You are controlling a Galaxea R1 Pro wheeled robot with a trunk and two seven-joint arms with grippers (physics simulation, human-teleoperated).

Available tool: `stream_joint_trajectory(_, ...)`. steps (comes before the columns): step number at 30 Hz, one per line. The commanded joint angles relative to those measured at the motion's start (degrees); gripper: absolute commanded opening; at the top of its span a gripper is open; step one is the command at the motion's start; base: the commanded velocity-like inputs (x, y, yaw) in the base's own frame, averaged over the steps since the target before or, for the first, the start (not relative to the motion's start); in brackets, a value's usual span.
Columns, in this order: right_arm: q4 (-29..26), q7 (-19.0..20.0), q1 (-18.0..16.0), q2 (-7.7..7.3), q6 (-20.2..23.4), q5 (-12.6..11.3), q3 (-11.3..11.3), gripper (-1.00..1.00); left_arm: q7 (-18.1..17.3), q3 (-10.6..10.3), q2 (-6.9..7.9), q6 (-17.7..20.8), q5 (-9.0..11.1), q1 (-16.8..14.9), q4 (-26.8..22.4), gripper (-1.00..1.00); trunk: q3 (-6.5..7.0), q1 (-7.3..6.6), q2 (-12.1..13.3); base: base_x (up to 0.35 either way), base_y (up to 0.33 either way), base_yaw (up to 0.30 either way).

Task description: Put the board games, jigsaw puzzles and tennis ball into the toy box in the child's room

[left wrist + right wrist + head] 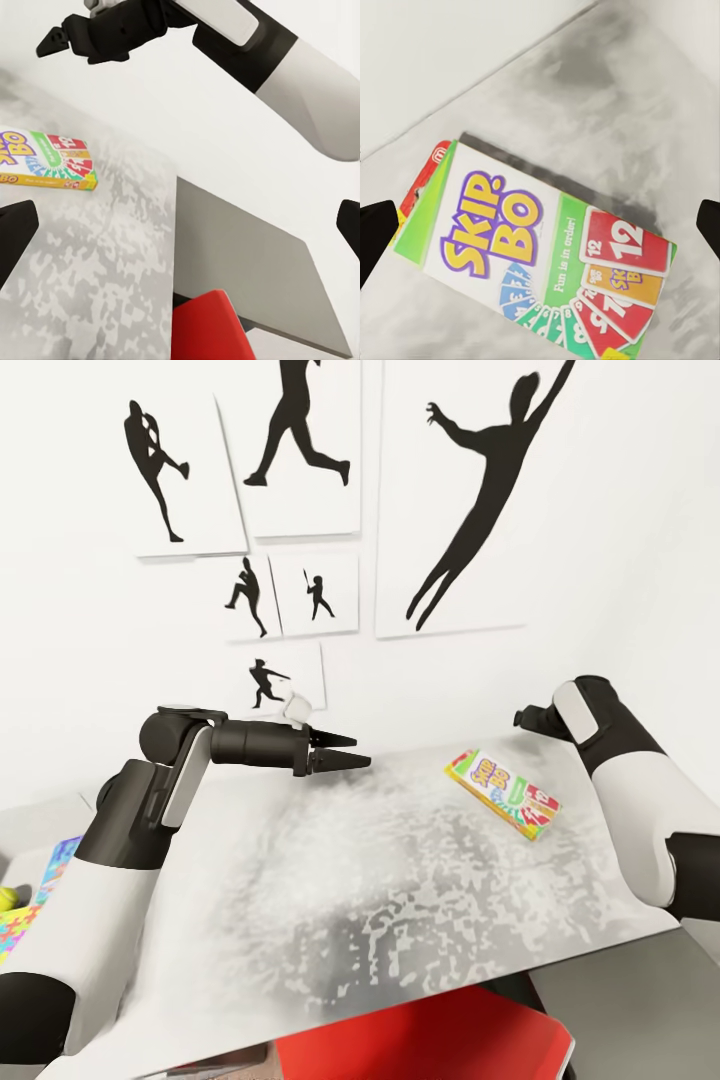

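Bed cover (400,900) looks like soft cloth w/ a mottled grey-white, slightly fuzzy matt finish. Skip-Bo board game (540,255) reads as printed cardboard box, smooth, light sheen, bright inks. Left arm (130,830) & right arm (640,780): smooth white plastic shells, semi-gloss, w/ matt black joints. Left gripper (350,752) is matt black, hard-looking. Wall (620,510) is flat matt white; silhouette posters (455,500) look like thin matt boards. Red chair (430,1040) is smooth, approx satin plastic. Grey table (255,270): plain matt top.
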Motion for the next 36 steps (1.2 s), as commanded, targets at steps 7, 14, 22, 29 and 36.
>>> stream_joint_trajectory(7, -0.06, -0.5, -1.21, 0.29, 0.15, -0.59, -0.07, 1.0, -0.07, -0.06, 0.0, 0.31, 0.08, -0.06, -0.01, 1.0, -0.76, 0.03, -0.11, 0.0, 0.0, 0.0)
stream_joint_trajectory(14, -0.06, -0.5, -2.94, 0.53, 0.28, -0.64, -0.1, 1.0, -0.07, -0.06, 0.0, 0.31, 0.03, -0.06, -0.01, 1.0, -1.42, 0.03, -0.11, 0.0, 0.0, 0.0)
stream_joint_trajectory(22, -0.06, -0.5, -4.56, 1.14, 0.55, -0.68, -0.1, 1.0, -0.07, -0.06, 0.06, 0.31, 0.02, -0.06, -0.01, 1.0, -2.17, 0.03, -0.11, 0.0, 0.0, 0.0)
stream_joint_trajectory(29, -0.01, -0.46, -5.24, 1.75, 0.63, -0.68, -0.1, 1.0, -0.07, -0.06, 0.08, 0.31, -0.02, -0.06, -0.01, 1.0, -2.82, 0.03, -0.11, 0.0, 0.0, 0.0)
stream_joint_trajectory(36, -0.05, -0.47, -5.51, 1.83, 0.64, -0.68, -0.08, 1.0, -0.07, -0.06, 0.08, 0.31, -0.05, -0.06, -0.01, 1.0, -3.48, 0.03, -0.11, 0.0, 0.0, 0.0)
